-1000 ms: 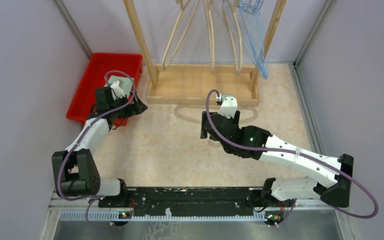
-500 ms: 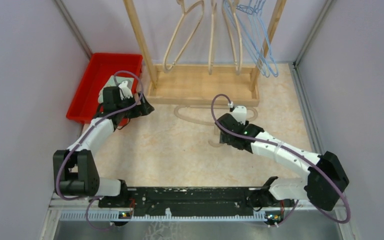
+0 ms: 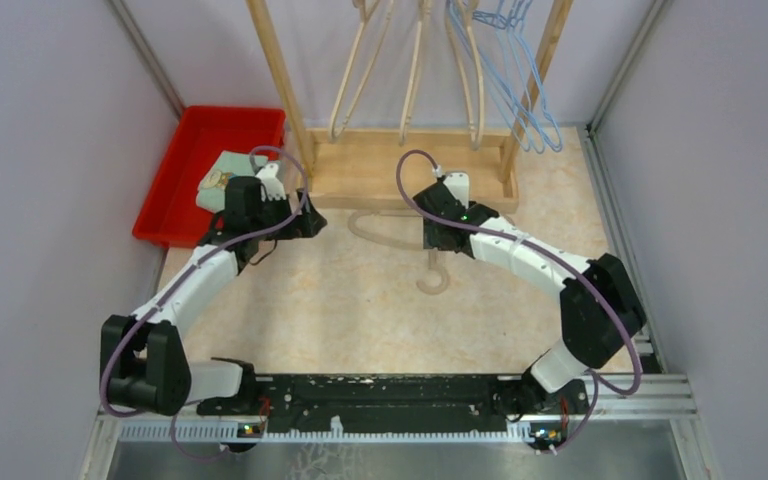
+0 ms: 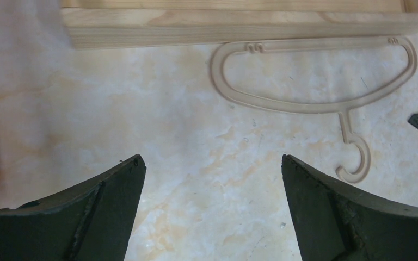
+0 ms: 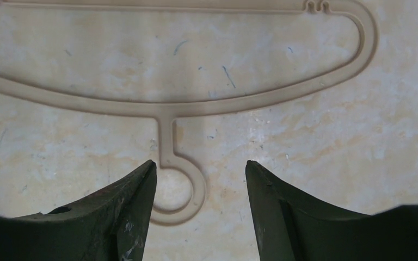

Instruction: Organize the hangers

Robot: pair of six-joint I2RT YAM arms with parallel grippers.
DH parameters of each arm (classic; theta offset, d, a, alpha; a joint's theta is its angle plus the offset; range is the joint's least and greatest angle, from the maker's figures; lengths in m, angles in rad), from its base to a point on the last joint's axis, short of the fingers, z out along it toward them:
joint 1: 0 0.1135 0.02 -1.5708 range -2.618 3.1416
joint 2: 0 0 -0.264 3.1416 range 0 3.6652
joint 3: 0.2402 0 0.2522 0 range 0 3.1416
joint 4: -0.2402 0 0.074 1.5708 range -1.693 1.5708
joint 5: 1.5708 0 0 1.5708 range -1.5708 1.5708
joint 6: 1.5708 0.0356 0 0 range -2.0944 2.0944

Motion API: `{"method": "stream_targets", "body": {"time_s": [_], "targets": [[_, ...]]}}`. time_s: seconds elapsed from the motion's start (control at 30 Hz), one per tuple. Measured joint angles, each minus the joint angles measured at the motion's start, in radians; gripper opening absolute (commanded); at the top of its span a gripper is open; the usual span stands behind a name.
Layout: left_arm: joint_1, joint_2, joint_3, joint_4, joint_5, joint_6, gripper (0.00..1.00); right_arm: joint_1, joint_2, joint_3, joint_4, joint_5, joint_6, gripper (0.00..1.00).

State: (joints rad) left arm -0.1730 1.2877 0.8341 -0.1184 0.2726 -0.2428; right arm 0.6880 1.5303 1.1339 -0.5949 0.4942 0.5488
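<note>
- Rack [image 3: 409, 171]: stands at the far edge of the table [image 3: 310, 300], with the hung hangers [image 3: 480, 70], beige and blue, on its rail.
- Beige hanger [image 5: 196, 106]: the one still to be placed. It lies flat on the table just in front of the rack's base, long axis parallel to that base.
- Right gripper [image 5: 200, 163]: the nearer arm, poised over the hanger's stem. Jaws are parted and hold nothing.
- Left gripper [image 4: 212, 157]: jaws parted and empty. The hanger lies ahead and to its right, apart from it.
- Hook [image 5: 200, 189]: points back toward the arm bases and sits between the right fingertips in the wrist view. The fingertips do not touch the table.
- Judgement: the pick falls to the left arm, reaching in to the hanger.
</note>
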Motion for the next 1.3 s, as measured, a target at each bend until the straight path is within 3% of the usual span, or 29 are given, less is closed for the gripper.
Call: {"method": "stream_targets", "body": {"time_s": [0.37,0.53,0.7,1.03,1.3], "targets": [[-0.343,-0.004,-0.077,0.093,-0.109,0.183,0.98,-0.129,-0.023,-0.002,0.01,-0.074,0.013,0.62],[-0.355,0.116,-0.072,0.153,-0.098,0.349,0.97,-0.161,-0.084,0.021,-0.005,-0.097,0.008,0.62],[-0.355,0.261,0.032,0.164,0.029,0.512,0.95,-0.183,-0.102,0.068,-0.01,-0.115,-0.008,0.63],[-0.355,0.536,0.42,0.0,0.369,0.749,0.93,-0.287,-0.145,0.071,-0.019,-0.19,-0.016,0.63],[-0.369,0.609,0.497,-0.158,0.417,0.884,0.92,-0.346,-0.149,0.037,0.01,-0.269,-0.016,0.63]]}}
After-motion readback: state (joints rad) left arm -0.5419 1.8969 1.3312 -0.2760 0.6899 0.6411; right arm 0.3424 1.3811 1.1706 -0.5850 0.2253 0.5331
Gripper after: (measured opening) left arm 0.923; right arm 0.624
